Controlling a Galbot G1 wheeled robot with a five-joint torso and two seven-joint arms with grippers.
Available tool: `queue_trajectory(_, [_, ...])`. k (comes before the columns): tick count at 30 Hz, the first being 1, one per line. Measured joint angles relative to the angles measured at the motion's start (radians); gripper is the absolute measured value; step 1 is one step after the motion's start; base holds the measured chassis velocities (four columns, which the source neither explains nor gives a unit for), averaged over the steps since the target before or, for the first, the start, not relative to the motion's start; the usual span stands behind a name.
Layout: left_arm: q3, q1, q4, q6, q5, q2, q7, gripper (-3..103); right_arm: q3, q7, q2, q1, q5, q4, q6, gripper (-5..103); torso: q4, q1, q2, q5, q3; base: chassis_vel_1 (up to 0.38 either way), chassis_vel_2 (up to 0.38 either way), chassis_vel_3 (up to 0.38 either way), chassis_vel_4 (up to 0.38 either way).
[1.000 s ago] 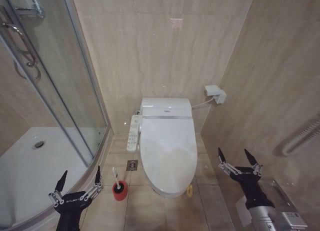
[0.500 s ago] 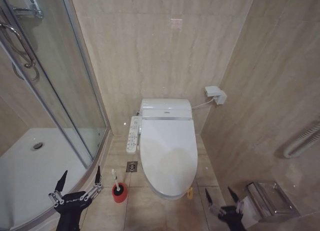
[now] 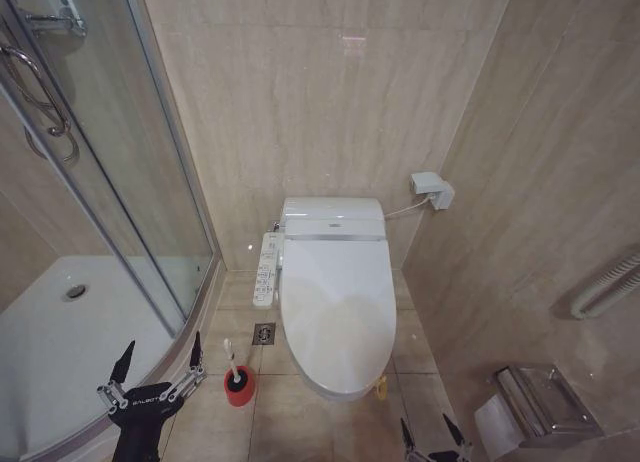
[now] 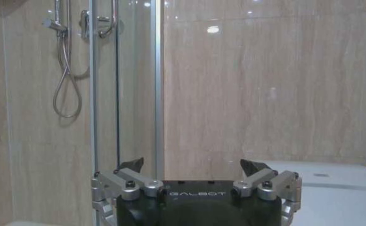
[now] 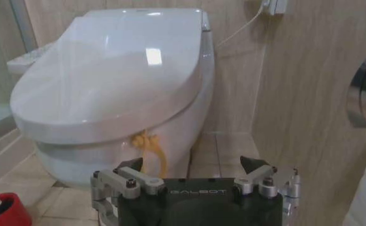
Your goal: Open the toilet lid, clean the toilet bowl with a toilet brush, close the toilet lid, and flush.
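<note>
The toilet lid (image 3: 335,307) lies shut, glossy white, and hides the inside of the toilet bowl. A yellow loop tag (image 3: 380,385) hangs at its front edge, also seen as the yellow tag (image 5: 146,141) under the lid (image 5: 113,80). The toilet brush (image 3: 231,354) stands with its thin white handle up in a red holder (image 3: 238,384) on the floor left of the toilet. My right gripper (image 3: 427,427) is open, low on the floor in front of and right of the toilet, facing the tag (image 5: 192,162). My left gripper (image 3: 160,347) is open beside the brush, holding nothing.
A curved glass shower door (image 3: 150,182) and white shower tray (image 3: 60,332) fill the left. A control panel (image 3: 267,267) juts from the toilet's left side. On the right wall hang a metal paper holder (image 3: 535,402) and a grab rail (image 3: 610,287). A floor drain (image 3: 264,331) sits by the toilet.
My right gripper has dropped from beside the toilet down and leftward to the bottom edge of the head view. The left gripper has stayed where it was.
</note>
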Motion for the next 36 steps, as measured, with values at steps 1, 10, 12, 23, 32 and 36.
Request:
queue_trajectory(1, [0.0, 0.0, 0.0, 0.0, 0.0, 0.0, 0.0, 100, -0.006, 0.001, -0.001, 0.014, -0.001, -0.017, -0.009, 100, 0.0001, 0.0, 0.0, 0.0001, 0.0, 0.0, 0.0, 0.0, 0.0])
queue_trajectory(10, [0.0, 0.0, 0.0, 0.0, 0.0, 0.0, 0.0, 100, -0.041, 0.007, -0.005, 0.097, -0.014, -0.068, -0.061, 100, -0.0001, 0.0, 0.0, 0.0001, 0.0, 0.0, 0.0, 0.0, 0.0])
queue_trajectory(12, [0.0, 0.0, 0.0, 0.0, 0.0, 0.0, 0.0, 100, -0.049, 0.013, -0.011, 0.12, -0.012, -0.075, -0.075, 100, 0.0, 0.0, 0.0, 0.0, 0.0, 0.0, 0.0, 0.0, 0.0])
queue_trajectory(23, [0.0, 0.0, 0.0, 0.0, 0.0, 0.0, 0.0, 100, -0.096, 0.04, -0.021, 0.207, 0.003, -0.104, -0.123, 100, 0.0, 0.0, 0.0, 0.0001, 0.0, 0.0, 0.0, 0.0, 0.0])
queue_trajectory(32, [0.0, 0.0, 0.0, 0.0, 0.0, 0.0, 0.0, 100, -0.095, 0.036, -0.034, 0.244, 0.01, -0.129, -0.126, 100, 0.0, 0.0, 0.0, 0.0, 0.0, 0.0, 0.0, 0.0, 0.0])
queue_trajectory(36, [0.0, 0.0, 0.0, 0.0, 0.0, 0.0, 0.0, 100, -0.095, 0.027, -0.041, 0.241, 0.012, -0.145, -0.125, 100, -0.0002, 0.0, 0.0, 0.0, 0.0, 0.0, 0.0, 0.0, 0.0])
